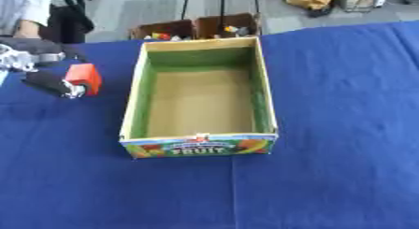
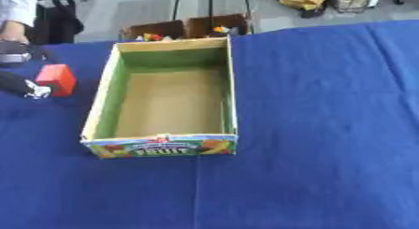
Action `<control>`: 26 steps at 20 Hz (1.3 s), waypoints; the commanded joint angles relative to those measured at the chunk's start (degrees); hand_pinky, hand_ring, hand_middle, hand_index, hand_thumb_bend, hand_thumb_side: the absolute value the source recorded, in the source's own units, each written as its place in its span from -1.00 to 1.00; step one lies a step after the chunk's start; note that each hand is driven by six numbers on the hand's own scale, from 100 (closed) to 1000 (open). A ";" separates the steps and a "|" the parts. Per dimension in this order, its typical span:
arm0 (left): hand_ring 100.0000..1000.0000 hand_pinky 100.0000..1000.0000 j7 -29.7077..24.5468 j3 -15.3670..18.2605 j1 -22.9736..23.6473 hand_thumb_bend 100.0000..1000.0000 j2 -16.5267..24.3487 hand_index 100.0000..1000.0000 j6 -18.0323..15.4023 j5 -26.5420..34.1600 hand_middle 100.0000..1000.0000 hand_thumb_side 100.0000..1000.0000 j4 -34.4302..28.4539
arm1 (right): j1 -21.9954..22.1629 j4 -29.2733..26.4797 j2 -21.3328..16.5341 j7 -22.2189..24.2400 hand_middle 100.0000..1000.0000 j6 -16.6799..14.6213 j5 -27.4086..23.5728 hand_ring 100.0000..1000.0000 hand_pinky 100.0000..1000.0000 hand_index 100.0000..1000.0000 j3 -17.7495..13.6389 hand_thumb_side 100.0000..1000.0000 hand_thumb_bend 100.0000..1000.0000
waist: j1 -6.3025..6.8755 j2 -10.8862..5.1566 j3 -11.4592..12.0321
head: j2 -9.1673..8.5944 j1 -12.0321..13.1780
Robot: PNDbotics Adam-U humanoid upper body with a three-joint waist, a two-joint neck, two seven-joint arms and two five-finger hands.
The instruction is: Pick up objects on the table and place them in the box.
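An open cardboard box (image 1: 263, 90), green inside with a fruit print on its front wall, stands empty in the middle of the blue table. Left of it is a red block (image 1: 84, 77), tilted and close to the box's left wall. My left hand (image 1: 47, 82) comes in from the left edge, with a black finger along the block's lower left side and more of the hand above it, so the block looks pinched. The same block (image 2: 55, 79) shows in the right eye view with a fingertip (image 2: 32, 90) against it. My right hand shows in neither view.
Two brown crates (image 1: 196, 28) holding small colourful things stand just past the table's far edge, behind the box. Blue cloth (image 1: 343, 130) covers the table to the right of and in front of the box.
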 commanded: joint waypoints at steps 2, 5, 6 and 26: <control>1.00 0.92 2.53 1.92 -1.82 -0.76 1.35 1.00 1.20 -0.95 1.00 0.31 1.38 | -0.63 -1.15 -1.78 0.14 -0.05 -0.19 -0.25 0.26 0.05 0.42 -0.26 0.97 -1.00 | 0.53 0.02 -0.44 | -1.31 1.02; 1.00 0.94 3.00 2.03 -2.03 -0.77 1.60 1.00 1.30 -1.44 1.00 0.29 1.88 | -0.55 -1.15 -1.77 0.19 -0.05 -0.18 -0.21 0.26 0.05 0.42 -0.31 0.97 -1.00 | 0.51 0.35 -0.60 | -1.35 1.23; 1.00 0.94 3.06 2.14 -2.15 -0.77 1.63 1.00 1.45 -1.86 1.00 0.28 2.14 | -0.64 -1.15 -1.78 0.23 -0.05 -0.21 -0.23 0.26 0.05 0.42 -0.26 0.97 -1.00 | 0.52 0.45 -0.65 | -1.45 1.36; 1.00 0.95 -5.75 3.72 -2.95 -1.00 2.74 1.00 1.19 0.30 1.00 0.13 6.22 | -0.94 -1.15 -2.37 0.07 -0.08 0.48 -0.25 0.25 0.05 0.39 -0.26 0.95 -1.00 | 1.25 2.85 -1.89 | -4.45 2.63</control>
